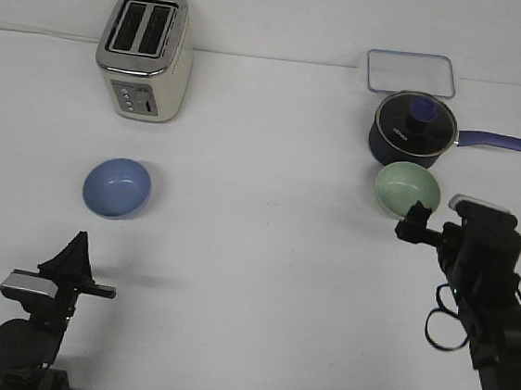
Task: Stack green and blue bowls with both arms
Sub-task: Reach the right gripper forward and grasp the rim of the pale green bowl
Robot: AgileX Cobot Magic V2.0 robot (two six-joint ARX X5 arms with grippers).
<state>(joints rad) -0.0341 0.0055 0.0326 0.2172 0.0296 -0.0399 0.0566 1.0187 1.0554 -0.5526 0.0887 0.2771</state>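
The periwinkle blue bowl point(117, 188) sits upright and empty on the white table at the left, in front of the toaster. The sage green bowl point(407, 189) sits upright at the right, just in front of the saucepan. My left gripper point(79, 239) hangs low at the near left, well short of the blue bowl, with its fingers meeting in a point and nothing in them. My right gripper point(415, 219) is in line with the near rim of the green bowl in the picture. Its dark fingers overlap the bowl's front edge, and I cannot tell how the jaws stand or whether they touch the rim.
A cream toaster point(147, 53) stands at the back left. A dark blue lidded saucepan point(413, 129) with a long handle pointing right stands directly behind the green bowl. A clear rectangular lid or container point(410, 74) lies behind the saucepan.
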